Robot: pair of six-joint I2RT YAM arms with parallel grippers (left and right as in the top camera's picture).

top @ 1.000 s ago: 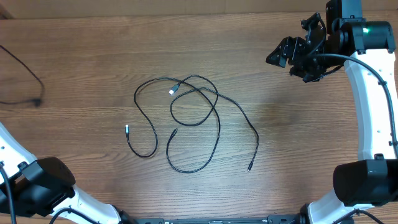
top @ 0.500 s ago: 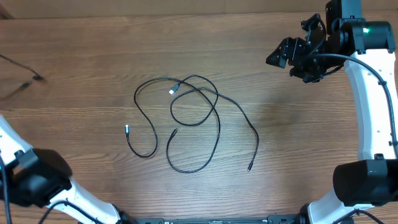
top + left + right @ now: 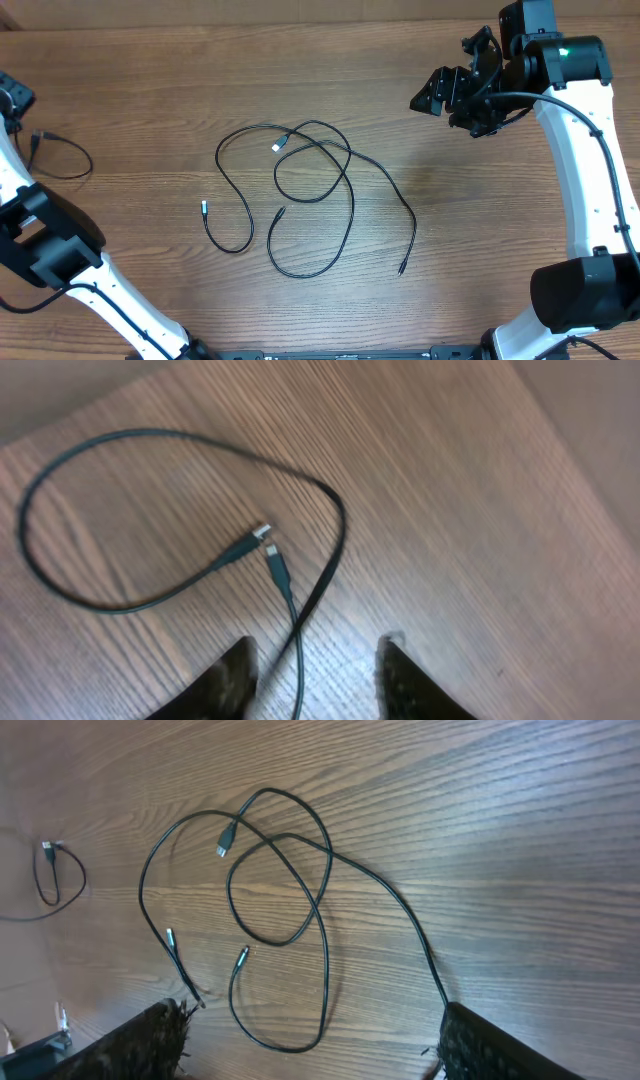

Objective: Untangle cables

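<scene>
Two thin black cables (image 3: 300, 195) lie tangled in loose loops at the table's middle; they also show in the right wrist view (image 3: 290, 890). A separate black cable (image 3: 62, 157) lies as a small loop at the far left, and in the left wrist view (image 3: 150, 520) its two plugs meet inside the loop. My left gripper (image 3: 315, 665) is open above the table, with a strand of this cable running between its fingers; it sits at the left edge in the overhead view (image 3: 14, 102). My right gripper (image 3: 432, 98) is open and empty, high at the back right, with wide fingers (image 3: 320, 1045).
The wooden table (image 3: 480, 220) ends at its far edge along the top of the overhead view. The white right arm (image 3: 590, 170) runs down the right side, and the left arm's base (image 3: 50, 250) stands at the lower left.
The left gripper has come into view at the far left. The separate cable, stretched and lifted before, now lies as a small loop. The right gripper has shifted slightly left.
</scene>
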